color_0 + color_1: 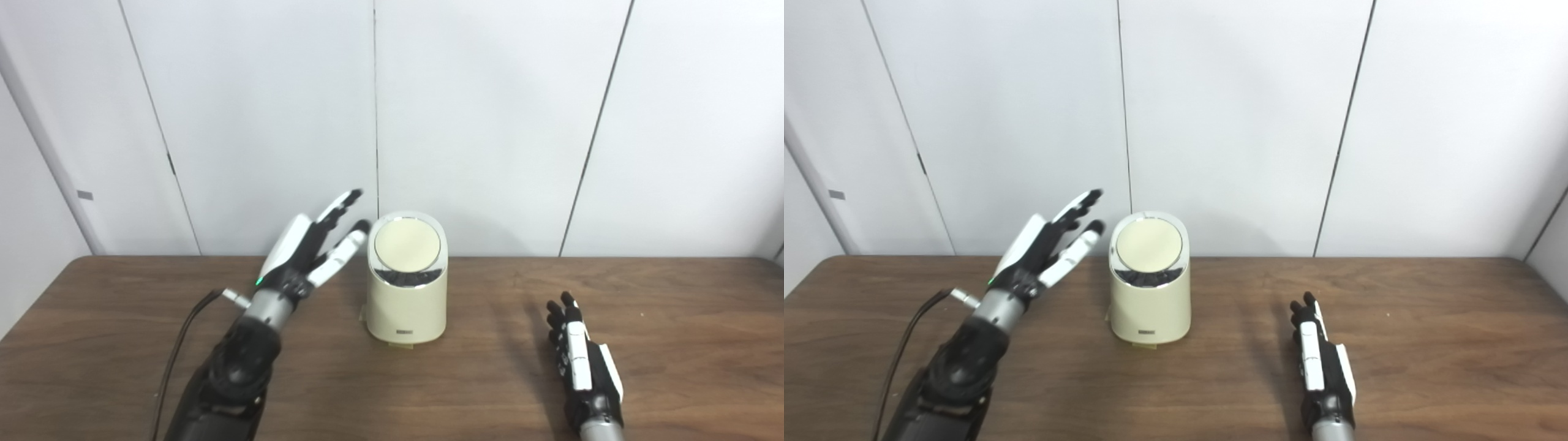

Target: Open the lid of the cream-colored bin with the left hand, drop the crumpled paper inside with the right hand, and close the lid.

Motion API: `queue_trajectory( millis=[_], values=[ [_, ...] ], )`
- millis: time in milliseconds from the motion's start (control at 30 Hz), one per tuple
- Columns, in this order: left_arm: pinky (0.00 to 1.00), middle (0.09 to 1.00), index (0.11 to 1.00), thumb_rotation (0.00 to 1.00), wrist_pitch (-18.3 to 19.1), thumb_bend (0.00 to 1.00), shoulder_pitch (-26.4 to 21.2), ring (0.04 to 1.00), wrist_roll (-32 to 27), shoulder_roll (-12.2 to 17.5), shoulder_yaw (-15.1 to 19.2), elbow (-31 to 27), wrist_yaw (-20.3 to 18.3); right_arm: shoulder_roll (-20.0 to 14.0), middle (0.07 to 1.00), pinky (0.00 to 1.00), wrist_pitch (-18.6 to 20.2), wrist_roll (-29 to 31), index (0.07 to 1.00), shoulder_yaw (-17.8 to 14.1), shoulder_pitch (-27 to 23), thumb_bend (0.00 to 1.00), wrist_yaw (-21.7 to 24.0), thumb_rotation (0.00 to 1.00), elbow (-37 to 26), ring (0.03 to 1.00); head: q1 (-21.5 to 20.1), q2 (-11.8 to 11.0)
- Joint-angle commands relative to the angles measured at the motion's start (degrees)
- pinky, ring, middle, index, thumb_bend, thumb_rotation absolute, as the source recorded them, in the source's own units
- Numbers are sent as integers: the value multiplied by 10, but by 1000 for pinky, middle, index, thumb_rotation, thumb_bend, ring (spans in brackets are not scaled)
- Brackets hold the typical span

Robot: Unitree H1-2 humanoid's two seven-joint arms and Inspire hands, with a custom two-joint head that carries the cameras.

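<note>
Left robot hand point(306, 248) hangs raised above the tabletop point(122, 318), fingers spread and holding nothing, fingertips just beside the upper left rim of the cream-colored bin point(407, 288). Its round lid point(407, 245) is down, tilted toward the camera, lying to that hand's right. Right robot hand point(582, 361) hovers low on edge and empty, well apart. No crumpled paper shows.

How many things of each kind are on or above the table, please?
Cream-colored bin, lid closed: 1
Robot hands: 2, the left hand raised beside the bin, the right hand low over the table
Crumpled paper: 0 visible
Total: 3
</note>
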Motion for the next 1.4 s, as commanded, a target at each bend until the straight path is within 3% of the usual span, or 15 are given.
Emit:
queue_trajectory(
  millis=[0,167,433,633,767,1367],
  values=[
    [941,942,1000,904,-27,394,-8,944,-18,8,19,0,29,-2,949,1000,0,-1,1000,2,-19,610,4,1000,-16,969,-1,0],
    [987,943,1000,943,-27,391,35,962,-46,7,43,-2,43,-4,955,1000,9,1,1000,3,-14,614,7,1000,-23,980,3,3],
    [984,959,1000,959,7,402,111,959,-137,-6,77,-38,31,-7,958,1000,11,4,1000,1,-9,617,12,1000,-30,979,4,9],
    [987,958,1000,917,-31,448,145,953,-223,-25,103,-10,29,-11,957,1000,13,2,998,1,-4,624,15,1000,-36,982,-1,12],
    [998,979,1000,951,-26,431,164,977,-251,-35,103,-20,25,-13,955,1000,19,3,994,0,-1,613,15,1000,-44,983,-4,16],
    [1000,978,1000,967,-42,444,215,988,-270,-72,102,-48,52,-42,970,1000,-5,8,991,-10,14,679,29,1000,-51,993,-6,47]
  ],
)
